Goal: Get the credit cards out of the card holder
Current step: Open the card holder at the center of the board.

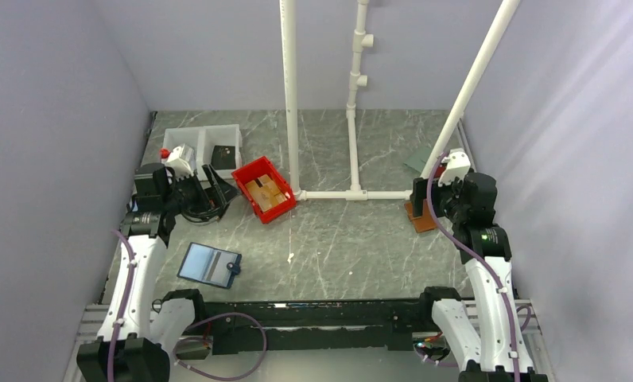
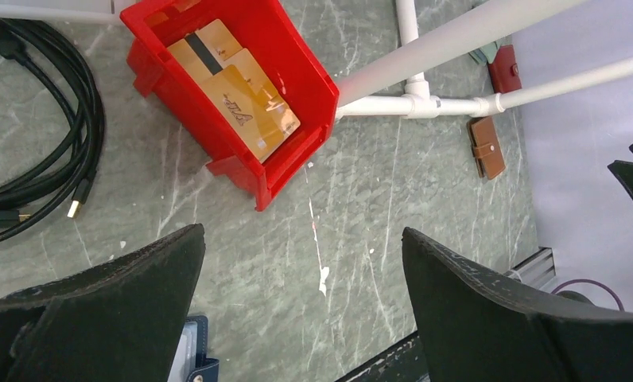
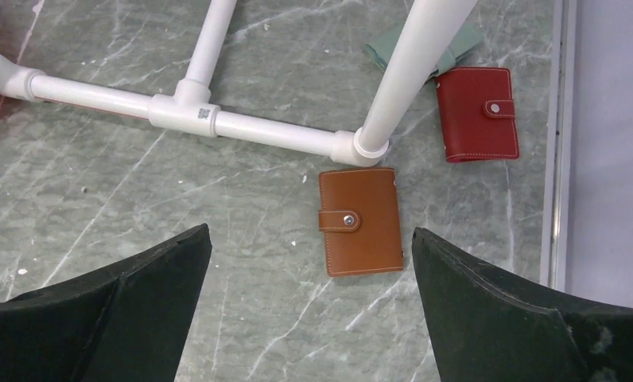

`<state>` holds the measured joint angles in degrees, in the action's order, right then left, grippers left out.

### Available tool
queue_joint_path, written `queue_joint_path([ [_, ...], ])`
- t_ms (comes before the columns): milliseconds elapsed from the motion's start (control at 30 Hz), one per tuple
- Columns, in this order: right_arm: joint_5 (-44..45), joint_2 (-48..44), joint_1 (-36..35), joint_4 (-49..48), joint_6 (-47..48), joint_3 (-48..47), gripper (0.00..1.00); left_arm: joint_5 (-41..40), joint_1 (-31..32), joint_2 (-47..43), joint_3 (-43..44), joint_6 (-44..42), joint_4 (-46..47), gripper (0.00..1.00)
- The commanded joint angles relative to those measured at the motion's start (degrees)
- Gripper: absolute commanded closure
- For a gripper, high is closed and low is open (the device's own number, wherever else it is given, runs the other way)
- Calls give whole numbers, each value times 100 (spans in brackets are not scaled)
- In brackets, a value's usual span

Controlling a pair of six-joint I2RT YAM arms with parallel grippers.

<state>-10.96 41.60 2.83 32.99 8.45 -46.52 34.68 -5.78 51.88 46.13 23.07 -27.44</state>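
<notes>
I see a grey marbled table (image 1: 337, 255) boxed in by pale walls (image 1: 51, 119), with a white pipe frame (image 1: 353, 119) standing on it. The brown card holder (image 3: 359, 220) lies snapped shut at the table's 3 o'clock, just beside a pipe foot. My left gripper (image 2: 301, 318) and right gripper (image 3: 312, 310) both gape wide, holding and touching nothing.

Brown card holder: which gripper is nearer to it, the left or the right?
Right. The right gripper hangs high above the brown card holder; the left gripper is far off to the side, beside the red bin.
</notes>
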Motion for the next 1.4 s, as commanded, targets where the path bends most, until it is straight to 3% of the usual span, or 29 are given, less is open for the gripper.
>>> queue_joint_path([
  [0,-194,-6,88,-270,-209,-132,0,-206,96,-340,-59,-161,203,1],
  [133,-534,31,93,-158,260,-55,0,-371,212,-509,-235,87,293,1],
  [333,-1280,106,97,334,1246,-45,0,2,241,-468,-245,-53,407,0],
  [567,-2149,489,88,1297,3088,-29,0,159,245,-503,-253,-213,418,1],
  [767,-1489,884,56,1596,3763,45,0,191,244,-513,-280,-215,447,0],
  [1033,-417,1261,-105,1449,3711,386,2,173,245,-484,-280,-189,440,1],
  [1200,337,1547,-223,864,3340,692,9,174,244,-478,-280,-189,464,1],
  [1367,742,2097,-248,167,2964,857,23,163,244,-476,-280,-180,456,1],
])
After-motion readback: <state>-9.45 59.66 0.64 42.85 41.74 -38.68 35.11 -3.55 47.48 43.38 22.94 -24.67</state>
